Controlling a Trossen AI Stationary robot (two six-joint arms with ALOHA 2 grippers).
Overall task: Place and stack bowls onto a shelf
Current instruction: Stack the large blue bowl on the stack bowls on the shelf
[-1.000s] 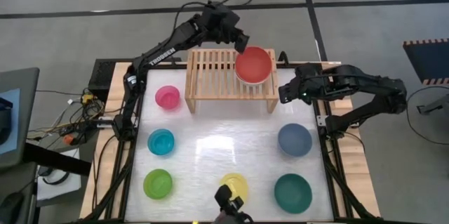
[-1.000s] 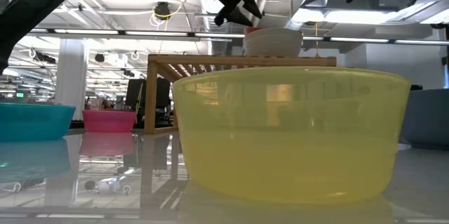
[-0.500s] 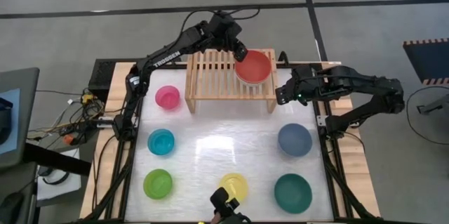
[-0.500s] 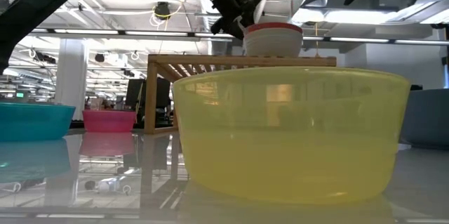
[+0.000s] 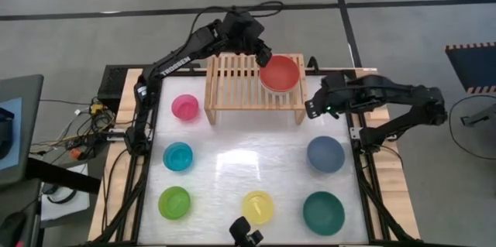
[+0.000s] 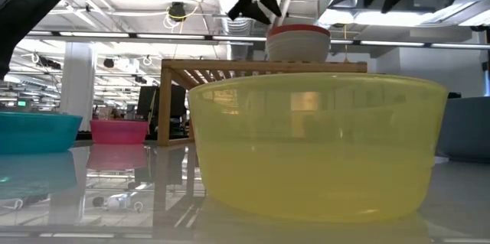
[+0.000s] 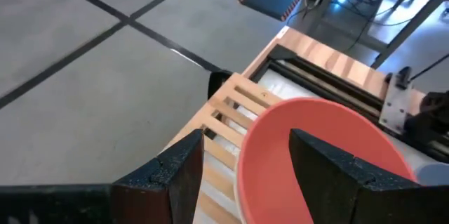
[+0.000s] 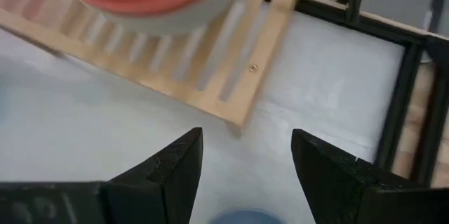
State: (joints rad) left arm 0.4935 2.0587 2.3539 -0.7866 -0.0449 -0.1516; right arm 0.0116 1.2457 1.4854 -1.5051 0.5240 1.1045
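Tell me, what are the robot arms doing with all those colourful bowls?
They are putting bowls on the low light-wood shelf. A red plastic bowl already sits in a white bowl on the shelf's right end. The left gripper hovers open just beside that stack, holding nothing. The right gripper waits open near the shelf's right leg. Six bowls remain on the white table: pink, cyan, lime green, yellow, teal and dark blue.

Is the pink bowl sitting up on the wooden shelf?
No, the pink bowl sits on the table, left of the shelf.
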